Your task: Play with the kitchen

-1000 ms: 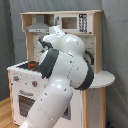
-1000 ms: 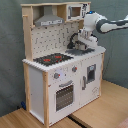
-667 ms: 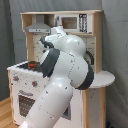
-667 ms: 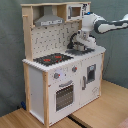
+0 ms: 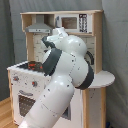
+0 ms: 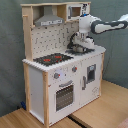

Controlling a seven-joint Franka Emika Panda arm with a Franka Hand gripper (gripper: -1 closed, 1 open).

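- In the first exterior view the arm [image 5: 62, 75] fills the foreground, hiding much of the kitchen [image 5: 30, 70].
- In the second exterior view the kitchen [image 6: 60, 75] stands on a wooden floor [image 6: 100, 107], with its oven door [image 6: 65, 95] shut.
- The hob [image 6: 51, 59] shows red rings.
- The gripper [image 6: 79, 46] hangs over the sink area; I cannot tell whether it is open or what it touches.
- The hood [image 6: 48, 20] and microwave [image 6: 76, 11] sit on top.

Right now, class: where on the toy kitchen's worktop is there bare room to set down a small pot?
On the kitchen, the hob left of the sink looks bare. The sink end is crowded: the gripper hangs over it.
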